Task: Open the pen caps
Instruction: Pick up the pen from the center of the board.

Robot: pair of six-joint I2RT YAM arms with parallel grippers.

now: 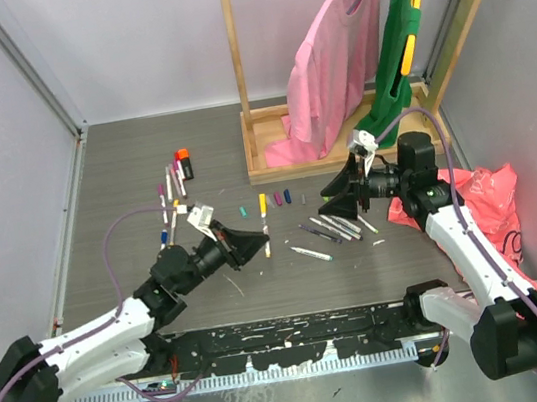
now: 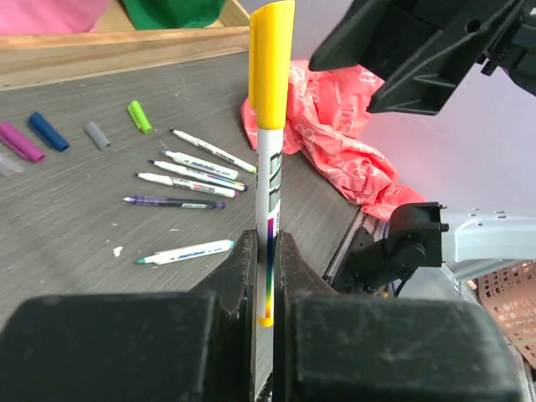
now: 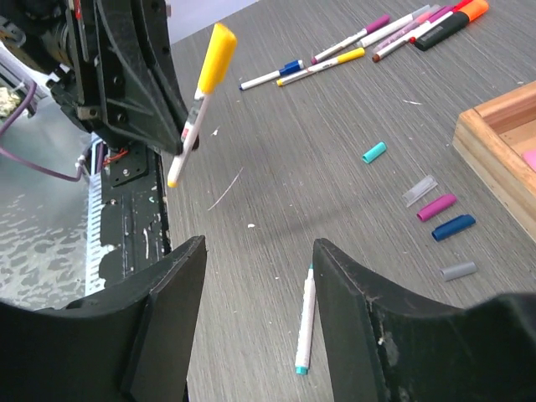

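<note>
The chief risk is a poor bite on the yellow plastic cap (image 2: 272,63). It is narrow, and the right gripper (image 3: 260,251) has its fingers apart with the cap well ahead of them, up and to one side in the right wrist view, not centred in the gap. If they close low, on the barrel below the seam, I judge the pull would drag the whole white-barrelled marker pen (image 2: 268,193) rather than free the cap.

The left gripper (image 2: 268,247) is clamped on the pen's lowest stretch only, so most of its length stands free. A sideways nudge at the cap could lever the pen round or slide it out of the grip. A misjudged approach could also knock the right fingers against the left gripper's housing.

The held pen is in the air, on the near side of the left front corner of the wooden rack base (image 1: 279,172), cap end uppermost and leaning a little. The loose caps (image 3: 437,207) lie just in front of that base. The uncapped pens (image 1: 333,227) lie nearer the arms, and the capped pens (image 1: 171,190) lie to the base's left.

The left arm reaches out well above the table (image 1: 124,182), its gripper pointing toward the right arm. The right arm rises from its mount and bends leftward in front of the base's right end, fingers facing the pen.
</note>
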